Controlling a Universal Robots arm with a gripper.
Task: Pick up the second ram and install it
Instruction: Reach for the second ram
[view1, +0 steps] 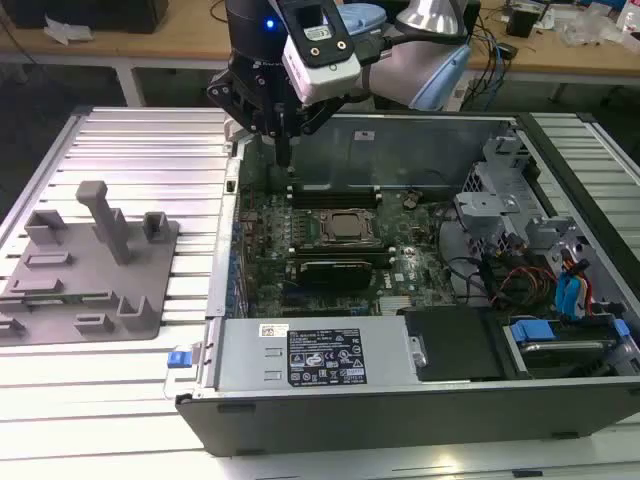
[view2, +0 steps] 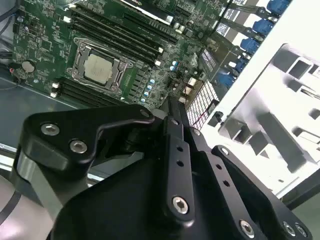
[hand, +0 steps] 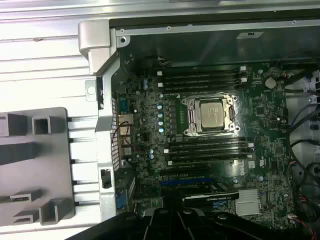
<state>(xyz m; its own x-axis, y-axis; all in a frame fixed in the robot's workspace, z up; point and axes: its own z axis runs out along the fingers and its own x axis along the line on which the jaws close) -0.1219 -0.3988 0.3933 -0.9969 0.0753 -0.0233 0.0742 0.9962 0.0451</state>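
grey tray (view1: 90, 260) well off to the exterior view's left of processor (view1: 347, 228). gripper (view1: 284, 160) hangs just beyond processor's far-left corner, clenched, grasping nothing visible. ram: cannot tell it apart among dark slots (view1: 335, 195) flanking processor, long axes running left-right.

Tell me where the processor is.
In the exterior view, the processor sits between two banks of memory slots, in the open case, toward the exterior view's left.
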